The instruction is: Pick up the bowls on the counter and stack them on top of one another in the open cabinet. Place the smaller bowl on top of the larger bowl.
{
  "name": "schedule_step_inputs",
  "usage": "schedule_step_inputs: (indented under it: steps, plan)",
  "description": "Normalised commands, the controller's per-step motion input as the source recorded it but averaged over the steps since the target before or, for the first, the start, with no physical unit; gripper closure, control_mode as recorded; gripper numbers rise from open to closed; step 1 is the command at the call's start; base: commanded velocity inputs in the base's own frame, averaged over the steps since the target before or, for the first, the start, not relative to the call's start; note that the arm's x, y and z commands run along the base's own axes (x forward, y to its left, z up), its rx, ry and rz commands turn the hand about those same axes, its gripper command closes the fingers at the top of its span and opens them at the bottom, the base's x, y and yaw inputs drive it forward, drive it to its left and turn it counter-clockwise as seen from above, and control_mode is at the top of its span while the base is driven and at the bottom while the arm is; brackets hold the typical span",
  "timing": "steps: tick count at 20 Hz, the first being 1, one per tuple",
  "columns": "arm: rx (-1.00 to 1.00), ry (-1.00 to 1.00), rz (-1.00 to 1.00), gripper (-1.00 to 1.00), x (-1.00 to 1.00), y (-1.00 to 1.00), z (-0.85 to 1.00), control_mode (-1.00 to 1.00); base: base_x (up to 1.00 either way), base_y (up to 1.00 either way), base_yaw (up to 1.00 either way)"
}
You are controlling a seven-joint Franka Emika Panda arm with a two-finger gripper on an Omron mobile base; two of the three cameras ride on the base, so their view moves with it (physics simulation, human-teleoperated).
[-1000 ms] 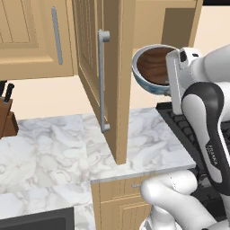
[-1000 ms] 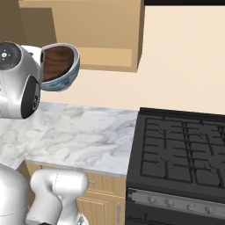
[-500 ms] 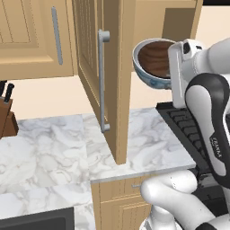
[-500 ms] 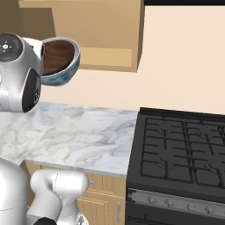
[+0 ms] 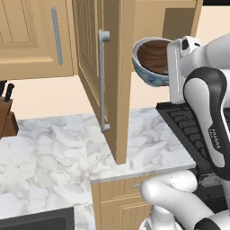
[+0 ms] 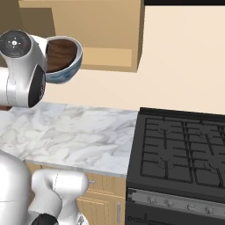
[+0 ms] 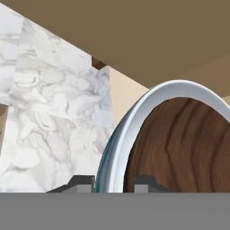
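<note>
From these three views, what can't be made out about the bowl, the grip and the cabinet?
- Cabinet shelf: in the left base view the open door hides the interior.
- Second bowl: the bowl held up has a brown inside and a white-blue outside; one bowl or two nested, cannot tell.
- Gripper: in the hand view the picture's bottom cuts the fingers off; in the base views the arm covers them.
- Knife block: cut by the left edge.

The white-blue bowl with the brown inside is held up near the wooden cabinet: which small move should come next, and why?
Probably keep raising the tilted white-blue bowl with the brown wood-grain inside, then move it toward the open light wooden cabinet. The gripper pinches its rim, one finger inside and one outside. The bowl hangs above the marble counter, level with the cabinet's bottom edge.
</note>
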Motion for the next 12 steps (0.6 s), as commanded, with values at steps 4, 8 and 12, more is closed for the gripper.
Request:
schedule_step_inputs:
  steps: [4, 8, 12]
  plan:
    - [0.05, -0.03, 0.0, 1.0, 0.2, 0.02, 0.0, -1.0, 0.0, 0.0, 0.0]
    - [0.05, -0.04, 0.0, 1.0, 0.18, 0.02, 0.0, -1.0, 0.0, 0.0, 0.0]
    - [0.04, -0.03, 0.0, 1.0, 0.16, 0.03, 0.0, -1.0, 0.0, 0.0, 0.0]
